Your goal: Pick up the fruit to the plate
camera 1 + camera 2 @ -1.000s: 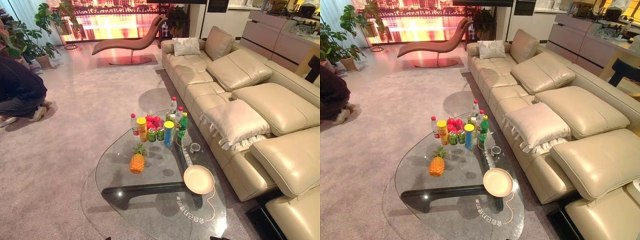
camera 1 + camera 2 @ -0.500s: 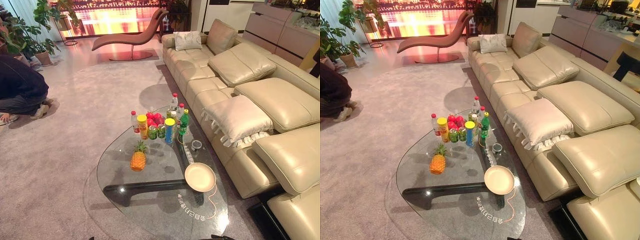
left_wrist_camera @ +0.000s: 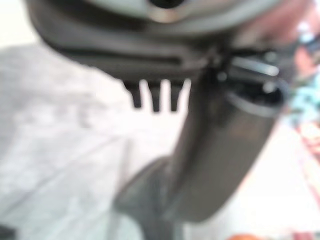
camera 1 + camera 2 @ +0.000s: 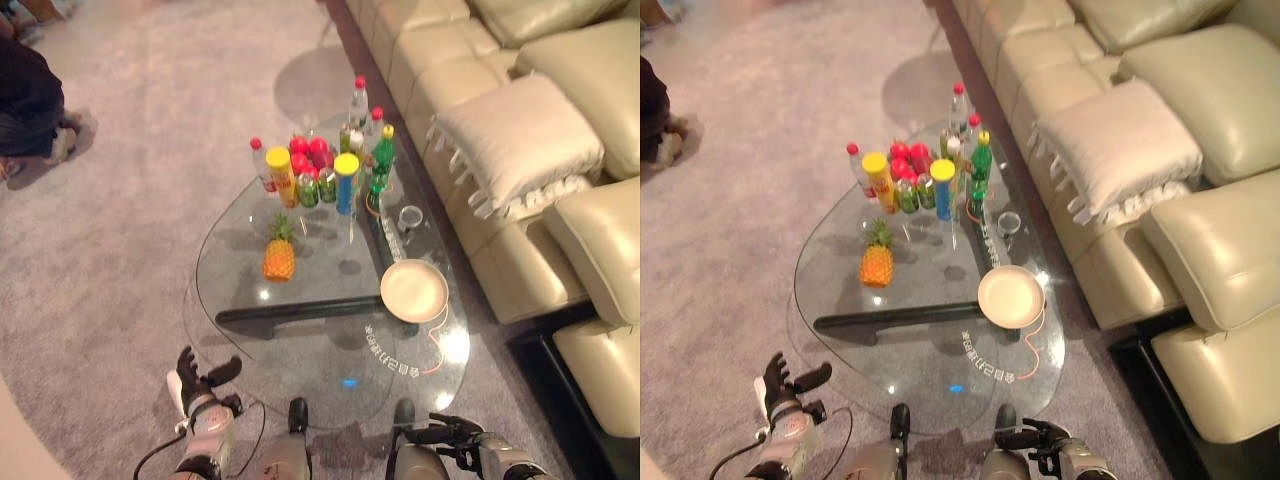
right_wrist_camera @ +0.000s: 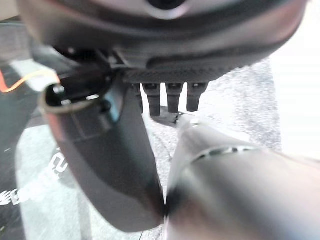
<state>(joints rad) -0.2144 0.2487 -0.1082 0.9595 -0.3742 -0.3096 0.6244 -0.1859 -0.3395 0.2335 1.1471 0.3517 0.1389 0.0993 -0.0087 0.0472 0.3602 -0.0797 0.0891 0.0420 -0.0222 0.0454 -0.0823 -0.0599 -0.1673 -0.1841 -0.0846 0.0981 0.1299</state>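
Fingers relaxed and empty, the left hand [image 4: 197,377] and right hand [image 4: 447,433] sit low; the spiky orange pineapple [image 4: 278,258], probably stiff and heavy, suits a mid-body grasp toward the round cream plate [image 4: 413,290].

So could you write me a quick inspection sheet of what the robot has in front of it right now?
Surface: rounded glass coffee table on a dark base, standing on grey carpet.
Job's things: small orange pineapple on its side on the glass; round cream plate apart from it, near the table's sofa-side edge, nothing on it.
Clutter: cluster of bottles and cans with red round fruit at the far end; small glass cup.
Hands: left hand and right hand low, short of the table, fingers relaxed, holding nothing.
Cables: thin orange cord by the plate.
Surroundings: cream leather sofa; crouching person on the carpet.
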